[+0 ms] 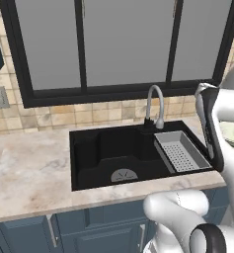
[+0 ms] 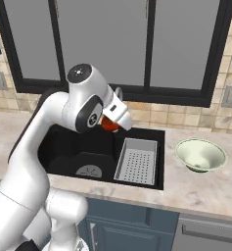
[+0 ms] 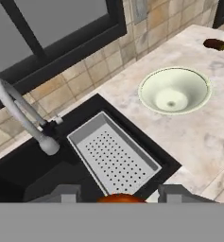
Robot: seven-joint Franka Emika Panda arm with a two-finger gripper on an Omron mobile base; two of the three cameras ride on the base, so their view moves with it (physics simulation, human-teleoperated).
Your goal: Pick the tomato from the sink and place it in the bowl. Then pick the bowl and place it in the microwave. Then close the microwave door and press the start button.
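My gripper is shut on the tomato, a small red-orange ball whose top shows between the two fingertips. In the right base view the tomato peeks out under the white hand, raised above the black sink. The gripper hangs high near the sink's right front end, by the near end of the grey tray. The pale greenish bowl stands upright and hollow on the counter right of the sink, apart from the gripper. From the hand it lies ahead to the upper right, bowl.
A grey perforated tray sits in the sink's right part. The curved silver faucet rises behind the basin, under a dark-framed window. A small brown object lies on the marble counter beyond the bowl.
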